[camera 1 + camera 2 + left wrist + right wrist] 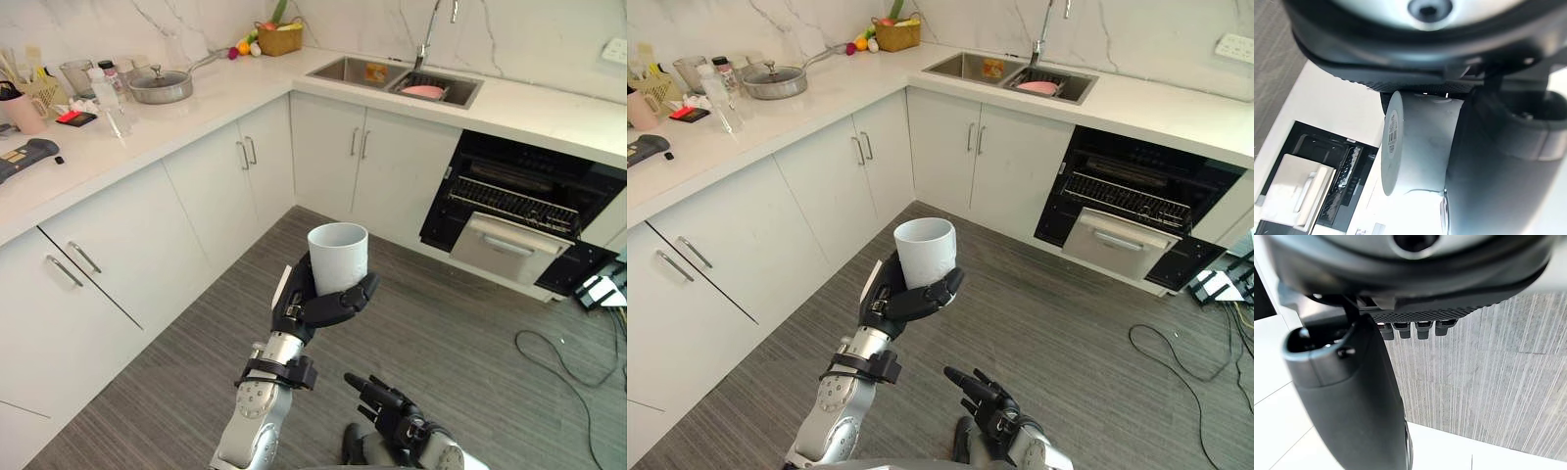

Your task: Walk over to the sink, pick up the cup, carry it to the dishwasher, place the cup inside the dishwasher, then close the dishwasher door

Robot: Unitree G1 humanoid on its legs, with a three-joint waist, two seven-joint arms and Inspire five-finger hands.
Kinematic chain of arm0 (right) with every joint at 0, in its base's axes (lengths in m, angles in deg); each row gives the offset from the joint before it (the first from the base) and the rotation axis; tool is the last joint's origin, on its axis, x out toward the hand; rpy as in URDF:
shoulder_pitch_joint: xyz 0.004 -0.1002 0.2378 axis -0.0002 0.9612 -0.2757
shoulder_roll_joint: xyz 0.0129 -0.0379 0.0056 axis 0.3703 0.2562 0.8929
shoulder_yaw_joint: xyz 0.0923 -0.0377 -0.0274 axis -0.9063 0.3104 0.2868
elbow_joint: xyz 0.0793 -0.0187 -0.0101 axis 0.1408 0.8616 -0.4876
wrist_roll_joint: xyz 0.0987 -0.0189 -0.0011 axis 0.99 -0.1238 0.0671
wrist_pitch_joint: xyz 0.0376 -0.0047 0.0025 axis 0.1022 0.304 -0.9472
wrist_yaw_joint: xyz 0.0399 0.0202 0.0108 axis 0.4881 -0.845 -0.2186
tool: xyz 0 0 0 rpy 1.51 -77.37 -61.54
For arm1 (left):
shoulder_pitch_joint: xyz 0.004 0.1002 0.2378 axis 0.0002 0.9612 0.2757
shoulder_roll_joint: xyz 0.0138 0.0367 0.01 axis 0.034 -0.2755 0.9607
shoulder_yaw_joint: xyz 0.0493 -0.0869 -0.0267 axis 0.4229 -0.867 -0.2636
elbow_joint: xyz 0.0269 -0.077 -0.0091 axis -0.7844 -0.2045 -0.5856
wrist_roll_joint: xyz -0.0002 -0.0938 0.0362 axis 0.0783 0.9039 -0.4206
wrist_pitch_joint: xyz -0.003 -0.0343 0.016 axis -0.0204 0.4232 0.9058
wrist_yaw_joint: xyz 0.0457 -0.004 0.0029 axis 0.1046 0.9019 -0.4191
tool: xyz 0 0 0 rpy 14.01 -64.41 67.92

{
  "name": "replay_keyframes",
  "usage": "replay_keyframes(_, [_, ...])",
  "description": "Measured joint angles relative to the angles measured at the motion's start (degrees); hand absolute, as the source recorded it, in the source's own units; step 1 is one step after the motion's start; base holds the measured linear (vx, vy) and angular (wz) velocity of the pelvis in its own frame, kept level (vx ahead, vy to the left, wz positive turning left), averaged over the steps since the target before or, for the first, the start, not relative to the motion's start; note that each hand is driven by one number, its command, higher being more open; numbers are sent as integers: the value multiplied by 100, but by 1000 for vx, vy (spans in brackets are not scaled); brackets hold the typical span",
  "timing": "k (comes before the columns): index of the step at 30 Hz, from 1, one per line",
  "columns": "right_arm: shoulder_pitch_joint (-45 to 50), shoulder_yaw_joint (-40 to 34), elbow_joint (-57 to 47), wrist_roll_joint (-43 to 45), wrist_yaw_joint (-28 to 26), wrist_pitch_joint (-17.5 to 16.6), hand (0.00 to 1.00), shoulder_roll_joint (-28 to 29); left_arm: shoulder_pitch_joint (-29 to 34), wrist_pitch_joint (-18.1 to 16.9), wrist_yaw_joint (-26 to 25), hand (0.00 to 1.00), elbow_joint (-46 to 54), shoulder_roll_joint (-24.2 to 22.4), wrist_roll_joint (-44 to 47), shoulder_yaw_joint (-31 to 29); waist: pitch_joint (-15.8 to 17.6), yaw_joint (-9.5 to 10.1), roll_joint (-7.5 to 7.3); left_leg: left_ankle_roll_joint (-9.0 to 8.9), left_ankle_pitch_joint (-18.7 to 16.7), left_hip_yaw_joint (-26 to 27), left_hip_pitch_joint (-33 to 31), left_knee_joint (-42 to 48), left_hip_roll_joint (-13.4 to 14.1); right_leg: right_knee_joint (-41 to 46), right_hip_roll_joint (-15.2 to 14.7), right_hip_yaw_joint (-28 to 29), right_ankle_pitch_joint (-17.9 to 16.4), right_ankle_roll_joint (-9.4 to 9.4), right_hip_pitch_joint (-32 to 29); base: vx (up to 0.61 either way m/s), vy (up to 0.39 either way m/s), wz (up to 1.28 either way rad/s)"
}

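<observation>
Mid-floor now, and the cup (339, 257) is up in the left hand (328, 299), upright, mouth open to the ceiling; the thumb wraps across its lower front and the fingers close from behind, so the grip sits low and the rim is free for setting it down; the left wrist view shows the side of the cup right against the palm, a full clasp rather than a fingertip pinch, which suits a walk. The right hand (392, 406) hangs low at about five o'clock from the cup, fingers loosely extended and holding nothing, presumably kept free for the door. The dishwasher (519, 206) stands open at two o'clock from the cup, well apart from it, a wire rack showing in its dark cavity; a white panel with a handle sits at its front, though from here it is hard to say whether that is the door itself. The sink (407, 83) lies at one o'clock on the white counter (549, 113), a pink item (423, 91) in its basin. By my reading the pick-up is done and the carry is under way; placing and closing are not yet done.
</observation>
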Motion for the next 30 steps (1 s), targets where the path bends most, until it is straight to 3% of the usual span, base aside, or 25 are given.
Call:
replay_keyframes(1, [3, 6, -7, 2, 9, 15, 100, 4, 1, -6, -5, 0, 0, 0, 1, -9, 0, 4, 7, -8, 58, -20, -50, 119, 20, -29, 16, 0, -5, 4, 25, 189, -86, -31])
replay_keyframes(2, [103, 94, -152, 21, 120, 169, 100, 4, 76, -101, -16, 0, 9, -72, 1, -107, -31, 78, 190, -39, 1104, -220, -656, 1142, 402, -217, 266, -127, -69, 6, 322, 275, -83, -26])
replay_keyframes(3, [172, 162, -273, 35, 147, 199, 100, -9, 121, -156, -13, 0, 42, -98, 0, -146, -40, 129, 160, -9, 1610, -203, -868, 1530, 471, 8, 263, -191, -234, 11, 360, 436, -150, -34])
replay_keyframes(4, [254, 264, -317, 67, 216, 206, 100, -37, 227, -273, -7, 0, 22, -183, -4, -248, -25, 206, 101, -12, 2163, -409, -1301, 2264, 482, -177, 390, -141, -483, -231, 671, 437, -157, -24])
replay_keyframes(5, [256, 267, -277, 69, 324, 214, 100, -96, 346, -278, 1, 0, 25, -268, -7, -321, -38, 287, 173, 6, 1630, -443, -1865, 2804, 381, -457, 480, -63, -502, -245, 903, 350, -129, -18])
replay_keyframes(6, [257, 279, -277, 70, 365, 213, 100, -134, 388, -279, 4, 0, 28, -292, -8, -357, -19, 311, 166, 72, 1343, -367, -2139, 2910, 282, -609, 488, -49, -502, -245, 1032, 408, -151, -17])
replay_keyframes(7, [257, 419, -286, 77, 415, 191, 100, -312, 509, -288, 20, 0, 39, -308, -5, -516, 6, 400, 109, 175, 669, 81, -2764, 2557, 47, -1026, 478, 70, -495, -245, 1396, 368, -138, -18])
replay_keyframes(9, [255, 488, -289, 82, 425, 98, 100, -414, 590, -299, 20, 0, 54, -316, 1, -598, -28, 502, 74, 158, 369, 384, -2925, 1724, -59, -1214, 466, 193, -499, -251, 1547, 344, -93, -30])
replay_keyframes(10, [218, 496, -339, 114, 432, -9, 100, -479, 660, -300, 17, 0, 111, -348, 1, -707, -64, 563, 91, 162, 221, 601, -2944, 471, -238, -1316, 425, 282, -538, -218, 1735, 464, -57, -26])
replay_keyframes(11, [207, 514, -489, 124, 433, -187, 100, -511, 751, -297, 6, 0, 265, -390, 0, -770, -70, 574, 61, 93, 284, 747, -2892, -819, -438, -1327, 349, 325, -650, -164, 1874, 501, -47, -18])
replay_keyframes(12, [207, 514, -599, 149, 432, -284, 100, -520, 810, -297, -6, 0, 387, -413, 2, -773, -77, 582, 48, 73, 357, 838, -2887, -1331, -505, -1337, 311, 353, -719, -117, 1951, 548, -26, -18])
replay_keyframes(14, [239, 556, -1094, 198, 432, -620, 100, -527, 1003, -299, -10, 0, 733, -436, 3, -711, -125, 683, -47, 34, 1010, 1158, -2821, -2092, -716, -1330, 95, 526, -962, 177, 2258, 658, 35, -24])
replay_keyframes(16, [282, 614, -1487, 214, 470, -988, 100, -498, 1002, -301, -12, 0, 837, -427, -8, -533, -289, 688, -140, 302, 1642, 1270, -2714, -2546, -1020, -1107, -109, 571, -1154, 488, 2403, 641, 92, 10])
replay_keyframes(17, [272, 634, -1616, 244, 524, -1238, 100, -366, 990, -302, -22, 0, 873, -375, -31, -377, -423, 719, -326, 568, 1846, 1294, -2530, -2750, -1256, -599, -332, 655, -1318, 712, 2331, 693, 83, 31])
replay_keyframes(18, [220, 625, -1746, 304, 612, -1404, 100, -218, 969, -289, -127, 0, 903, -351, -108, -289, -437, 710, -557, 737, 1702, 1329, -2308, -2658, -1383, 261, -514, 813, -1257, 887, 2125, 695, 52, 29])
replay_keyframes(19, [184, 629, -1750, 340, 652, -1455, 100, -91, 969, -288, -208, 0, 911, -323, -106, -295, -418, 698, -662, 788, 1579, 1317, -2252, -2411, -1374, 671, -558, 863, -1049, 979, 2062, 785, -28, 20])
replay_keyframes(20, [88, 623, -1779, 406, 742, -1554, 100, 208, 967, -283, -376, 0, 916, -212, -98, -326, -367, 740, -755, 1073, 1172, 1360, -2374, -1284, -1130, 1335, -481, 851, -367, 989, 2035, 573, -10, 8])
replay_keyframes(21, [169, 657, -1863, 419, 831, -1744, 100, 423, 985, -284, -497, 0, 942, -72, -93, -334, -423, 738, -915, 630, 856, 1269, -2260, -1322, -1404, 2289, -658, 845, 259, 1508, 1782, 498, 95, 4])
replay_keyframes(22, [213, 723, -1972, 420, 860, -1831, 100, 367, 1011, -286, -537, 0, 985, -97, -91, -335, -507, 754, -849, 796, 1053, 1269, -2079, -1790, -1449, 2871, -744, 806, 679, 1661, 1562, 241, 182, -4])
replay_keyframes(23, [139, 877, -1950, 425, 893, -1978, 100, 381, 1003, -307, -657, 0, 1055, -59, -79, -471, -567, 692, -1123, 915, 574, 1359, -1849, -1701, -1642, 4082, -1317, 695, 893, 1486, 1005, 341, 127, -3])
replay_keyframes(24, [119, 854, -1984, 391, 933, -2031, 100, 400, 1024, -230, -763, 0, 1043, -118, -78, -591, -544, 597, -1080, 903, 308, 1302, -1564, -1653, -1641, 4772, -1679, 503, 823, 1156, 553, 377, 22, -2])
replay_keyframes(26, [183, 807, -2012, 384, 1063, -2168, 100, 408, 1036, -196, -937, 0, 1027, -133, -99, -639, -411, 439, -818, 753, 153, 1163, -1056, -1822, -1352, 4918, -1756, 269, 510, 796, 64, 369, -51, 12])
replay_keyframes(27, [231, 802, -2049, 384, 1106, -2205, 100, 408, 1032, -196, -972, 0, 1028, -133, -99, -643, -405, 371, -779, 733, 147, 1116, -947, -1923, -1266, 4787, -1744, 220, 387, 810, -101, 367, -83, 27])
replay_keyframes(29, [359, 774, -2410, 384, 1324, -2355, 100, 397, 992, -188, -981, 0, 1024, -84, -96, -678, -388, 158, -735, 449, 174, 1000, -467, -2403, -1045, 3174, -1680, -162, -28, 904, -452, 400, -139, 18])
replay_keyframes(30, [353, 734, -2496, 382, 1360, -2405, 100, 397, 990, -186, -953, 0, 1013, -38, -97, -705, -386, 123, -731, 362, 161, 1011, -339, -2495, -1006, 2539, -1664, -335, -36, 886, -423, 435, -220, -17])
